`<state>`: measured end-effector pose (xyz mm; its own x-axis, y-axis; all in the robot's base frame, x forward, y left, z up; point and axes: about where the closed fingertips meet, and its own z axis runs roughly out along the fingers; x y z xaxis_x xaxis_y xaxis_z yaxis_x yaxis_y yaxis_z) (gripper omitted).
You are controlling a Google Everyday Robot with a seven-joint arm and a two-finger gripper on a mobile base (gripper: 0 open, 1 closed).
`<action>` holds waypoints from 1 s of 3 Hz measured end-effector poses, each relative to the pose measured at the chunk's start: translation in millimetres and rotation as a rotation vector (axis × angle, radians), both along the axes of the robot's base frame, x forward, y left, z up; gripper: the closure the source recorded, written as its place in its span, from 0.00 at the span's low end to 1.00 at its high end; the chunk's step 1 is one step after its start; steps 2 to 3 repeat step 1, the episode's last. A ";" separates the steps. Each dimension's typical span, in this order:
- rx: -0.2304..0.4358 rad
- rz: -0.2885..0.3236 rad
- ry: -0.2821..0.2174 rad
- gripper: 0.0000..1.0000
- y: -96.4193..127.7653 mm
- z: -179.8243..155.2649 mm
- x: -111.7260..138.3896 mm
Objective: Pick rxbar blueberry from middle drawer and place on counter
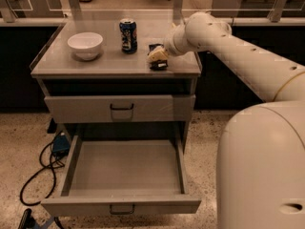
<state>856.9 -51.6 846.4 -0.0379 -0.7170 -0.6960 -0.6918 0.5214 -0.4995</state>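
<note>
Counter [114, 65]: bowl [86, 45] at left, can [127, 36] mid-rear, gripper [157, 56] low over the right side. Arm [238, 49] crosses in from the right. Free strip along the front edge, and a gap between bowl and can. Drawer [157, 205] is pulled out, its floor open from above. Closed drawer [119, 108] overhangs its rear.
</note>
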 end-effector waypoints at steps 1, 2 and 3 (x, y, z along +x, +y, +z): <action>0.000 0.000 0.000 0.00 0.0 0.0 0.0; 0.000 0.000 0.000 0.00 0.0 0.0 0.0; 0.000 0.000 0.000 0.00 0.0 0.0 0.0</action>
